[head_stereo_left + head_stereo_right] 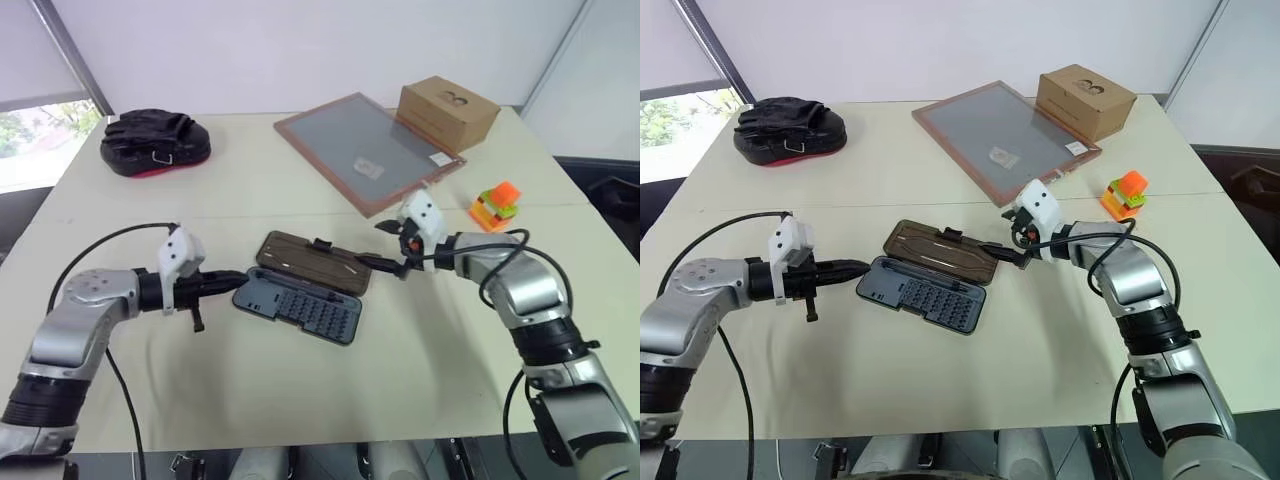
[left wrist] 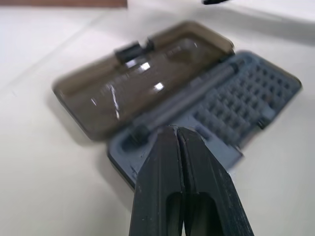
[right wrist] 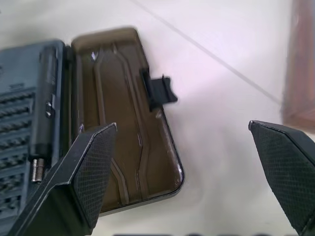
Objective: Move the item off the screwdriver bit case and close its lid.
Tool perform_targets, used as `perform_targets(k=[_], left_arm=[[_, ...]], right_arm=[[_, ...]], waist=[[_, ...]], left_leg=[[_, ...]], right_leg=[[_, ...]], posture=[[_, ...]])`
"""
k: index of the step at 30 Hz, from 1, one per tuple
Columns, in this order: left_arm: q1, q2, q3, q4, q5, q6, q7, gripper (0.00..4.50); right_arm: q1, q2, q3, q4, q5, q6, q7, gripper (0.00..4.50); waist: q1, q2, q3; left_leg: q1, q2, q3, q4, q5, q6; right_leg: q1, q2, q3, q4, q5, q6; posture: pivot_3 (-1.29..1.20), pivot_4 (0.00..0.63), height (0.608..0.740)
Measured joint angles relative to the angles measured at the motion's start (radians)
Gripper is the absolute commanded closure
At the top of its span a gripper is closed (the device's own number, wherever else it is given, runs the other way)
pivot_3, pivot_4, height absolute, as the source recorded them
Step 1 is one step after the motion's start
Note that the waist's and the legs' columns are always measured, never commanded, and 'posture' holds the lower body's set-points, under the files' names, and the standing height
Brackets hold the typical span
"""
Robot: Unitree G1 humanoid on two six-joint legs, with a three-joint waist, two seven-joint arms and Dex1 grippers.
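The screwdriver bit case lies open at the table's middle, its grey-blue tray of bits toward me. Its brown translucent lid lies flat on the far side, black latch tab pointing away. The item, a small orange and green block stack, stands on the table at the right, apart from the case. My left gripper is shut and empty, its tip at the tray's left end; I cannot tell if it touches. My right gripper is open wide at the lid's right end, one finger over the lid's corner.
A black padded bundle lies at the back left. A large framed grey board and a brown cardboard box sit at the back right. Cables hang from both arms near the table's front edge.
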Motion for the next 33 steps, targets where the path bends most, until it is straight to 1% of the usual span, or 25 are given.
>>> perform_targets(k=[5, 7, 11, 13, 14, 15, 16, 17, 18, 21, 26, 29, 33], left_arm=[[0.002, -0.009, -0.031, 0.008, 0.036, -0.039, 0.003, 4.46], [0.002, -0.017, -0.036, 0.01, 0.041, -0.04, 0.007, 4.46], [0.0, -0.019, -0.034, 0.003, 0.033, -0.03, 0.015, 4.46], [-0.007, -0.02, -0.02, -0.01, 0.001, 0.011, 0.025, 4.5], [-0.012, -0.018, -0.008, -0.022, -0.012, 0.029, 0.029, 4.5], [-0.018, -0.013, 0.004, -0.032, -0.025, 0.044, 0.031, 4.5], [-0.026, -0.002, 0.015, -0.039, -0.039, 0.057, 0.032, 4.5], [-0.035, 0.013, 0.033, -0.046, -0.049, 0.075, 0.032, 4.5], [-0.037, 0.034, 0.059, -0.062, -0.07, 0.102, 0.031, 4.5], [-0.025, 0.066, 0.091, -0.113, -0.115, 0.158, 0.024, 4.5], [0.012, 0.072, 0.093, -0.155, -0.143, 0.197, 0.025, 4.5], [0.012, 0.068, 0.093, -0.156, -0.143, 0.197, 0.037, 4.5], [0.016, 0.068, 0.092, -0.161, -0.143, 0.197, 0.04, 4.5]], right_arm=[[-0.076, 0.061, 0.047, 0.162, -0.073, -0.036, -0.018, 0.0], [-0.107, 0.091, 0.054, 0.256, -0.097, -0.051, -0.021, 0.0], [-0.143, 0.098, 0.074, 0.363, -0.136, -0.091, 0.006, 0.0], [-0.148, 0.097, 0.085, 0.385, -0.154, -0.129, 0.043, 0.54], [-0.15, 0.097, 0.09, 0.389, -0.157, -0.14, 0.063, 0.88], [-0.149, 0.096, 0.095, 0.392, -0.163, -0.152, 0.084, 1.44], [-0.149, 0.093, 0.104, 0.393, -0.17, -0.169, 0.106, 1.85], [-0.149, 0.089, 0.117, 0.393, -0.178, -0.192, 0.128, 2.34], [-0.149, 0.084, 0.132, 0.392, -0.193, -0.224, 0.152, 2.92], [-0.148, 0.069, 0.152, 0.388, -0.224, -0.269, 0.182, 4.44], [-0.154, 0.068, 0.156, 0.41, -0.272, -0.345, 0.193, 4.47], [-0.155, 0.054, 0.18, 0.428, -0.316, -0.464, 0.193, 4.47], [-0.144, 0.029, 0.19, 0.43, -0.339, -0.568, 0.205, 4.47]], waist=[[0.001, 0.0, 0.0], [0.0, 0.0, 0.0], [0.0, 0.0, 0.0], [-0.002, 0.0, 0.0], [-0.003, 0.0, 0.0], [-0.003, 0.0, 0.0], [-0.004, 0.0, 0.0], [-0.005, 0.0, 0.0], [-0.007, 0.0, 0.0], [-0.006, 0.001, 0.0], [-0.004, 0.0, -0.001], [-0.004, 0.0, -0.001], [0.001, 0.0, -0.001]], left_leg=[[0.0, 0.0, 0.0, 0.0, 0.001, -0.001], [0.0, 0.0, 0.0, 0.0, 0.003, -0.005], [0.0, 0.0, 0.0, -0.001, 0.003, -0.005], [0.0, 0.0, 0.0, 0.0, 0.003, -0.005], [0.0, 0.0, 0.0, 0.0, 0.003, -0.005], [0.0, 0.0, 0.0, 0.0, 0.003, -0.005], [0.0, 0.0, 0.0, -0.001, 0.003, -0.005], [0.0, 0.0, 0.0, 0.0, 0.003, -0.005], [0.0, 0.001, 0.0, 0.0, 0.003, -0.005], [0.0, 0.001, 0.0, 0.0, 0.003, -0.005], [0.001, 0.001, 0.0, 0.0, 0.003, -0.006], [0.003, 0.001, 0.0, -0.001, 0.003, -0.005], [0.003, 0.0, 0.0, -0.001, 0.004, -0.007]], right_leg=[[0.0, 0.0, 0.0, 0.0, 0.0, 0.0], [0.0, 0.0, 0.0, 0.0, 0.0, 0.0], [-0.001, 0.0, 0.0, 0.0, 0.0, 0.0], [-0.001, 0.0, 0.0, 0.0, 0.0, 0.0], [-0.001, 0.0, 0.0, 0.0, 0.0, 0.0], [-0.001, 0.0, 0.0, 0.0, 0.0, 0.0], [-0.001, 0.001, 0.0, 0.0, 0.0, 0.0], [-0.001, 0.001, 0.0, 0.001, 0.0, 0.0], [-0.001, 0.001, 0.0, 0.001, 0.0, 0.0], [0.0, 0.001, 0.0, 0.001, 0.0, 0.0], [0.001, 0.001, 0.0, 0.0, 0.0, 0.0], [0.003, 0.001, 0.0, 0.0, 0.0, -0.001], [0.003, 0.001, 0.0, -0.001, 0.0, -0.001]], posture=[[0.0, 0.15, 0.74], [0.0, 0.15, 0.74], [0.0, 0.15, 0.74], [0.0, 0.15, 0.74], [0.0, 0.15, 0.74], [0.0, 0.15, 0.74], [0.0, 0.15, 0.74], [0.0, 0.15, 0.74], [0.0, 0.15, 0.74], [0.0, 0.15, 0.74], [0.0, 0.15, 0.74], [0.0, 0.15, 0.74], [0.0, 0.15, 0.74]])
